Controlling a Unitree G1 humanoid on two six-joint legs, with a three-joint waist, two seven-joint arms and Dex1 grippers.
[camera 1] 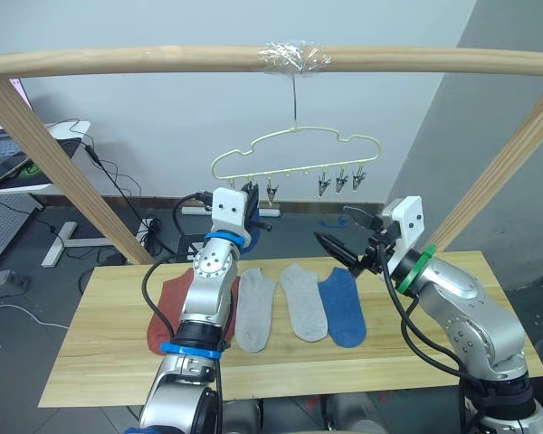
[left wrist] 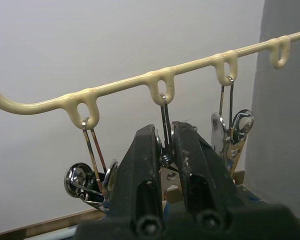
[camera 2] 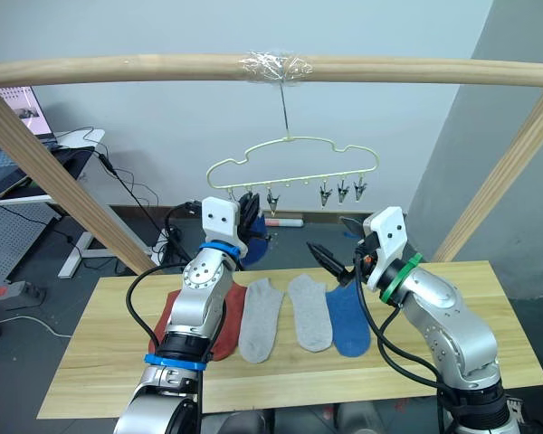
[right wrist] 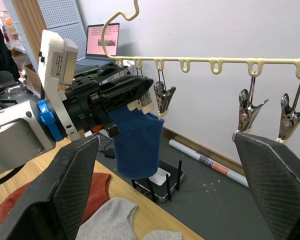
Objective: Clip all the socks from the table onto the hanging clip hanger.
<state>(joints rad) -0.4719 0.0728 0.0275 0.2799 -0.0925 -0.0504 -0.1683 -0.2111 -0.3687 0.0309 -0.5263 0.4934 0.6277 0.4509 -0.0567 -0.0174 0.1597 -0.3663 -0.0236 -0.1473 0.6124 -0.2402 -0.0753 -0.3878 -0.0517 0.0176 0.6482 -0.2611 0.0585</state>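
Leftmost on the table, two rust-red socks are seen, followed by two grey socks and one blue sock laid side by side. Above them, the left gripper is raised to the clip hanger, its fingers pressed together on a metal clip, apparently squeezing its handles. A second blue sock is seen hanging at that clip; whether it is yet gripped by the clip cannot be told. For the step to be done well, the sock's edge should be seated deep between the clip's jaws before the squeeze is released. Further right, the right gripper is held over the table with its fingers spread wide and empty. The pinch on the clip is revealed by the left wrist view; the hanging sock and the left gripper are disclosed by the right wrist view.
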